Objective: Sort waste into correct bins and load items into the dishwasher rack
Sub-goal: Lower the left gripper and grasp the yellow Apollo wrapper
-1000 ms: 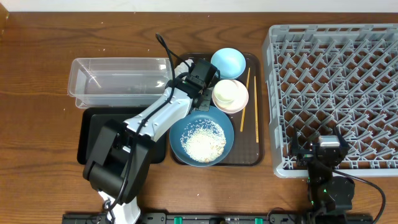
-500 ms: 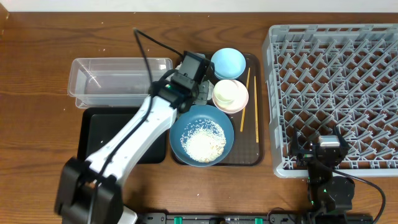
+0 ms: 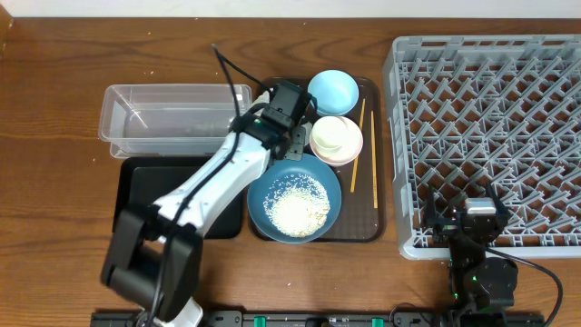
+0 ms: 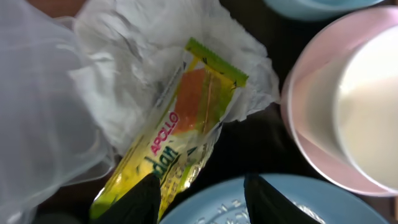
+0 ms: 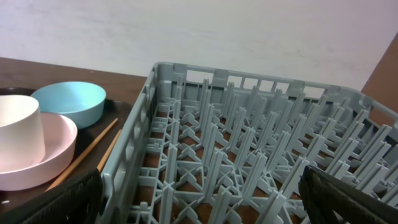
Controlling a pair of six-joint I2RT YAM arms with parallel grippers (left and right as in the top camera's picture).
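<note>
Brown wooden table [image 3: 54, 227], overhead view: the left hand [image 3: 292, 138] hangs over the tub-side edge of the dark brown serving tray [image 3: 363, 232]. It is just beside the large deep-blue bowl [image 3: 259, 186], which holds the loose white cooked rice [image 3: 295, 207]. The clear rectangular plastic tub [image 3: 118, 127] and the shallow black rectangular tray [image 3: 136, 204] lie beyond that edge, within likely reach.

Left wrist view: the small yellow-green snack wrapper [image 4: 180, 143] lies on the crumpled white tissue paper [image 4: 124, 56], near the small white pink-rimmed bowl [image 4: 305, 134] that carries the small white cup [image 4: 373, 106]. The fingers [image 4: 144, 196] stand apart, released, clamping nothing. The wrapper's lower end lies below one finger.

Recommended procedure:
- Centre the gap across the wrapper's width.
- Descend until both tips flank it.
- Close on the wrapper alone.
- Avoid catching tissue folds or striking the blue bowl's rim.

Right wrist view: the right hand [image 5: 199, 208] is fully released and empty, facing the large square grey plastic dishwasher rack [image 5: 249, 155]. Leave it idle.
</note>
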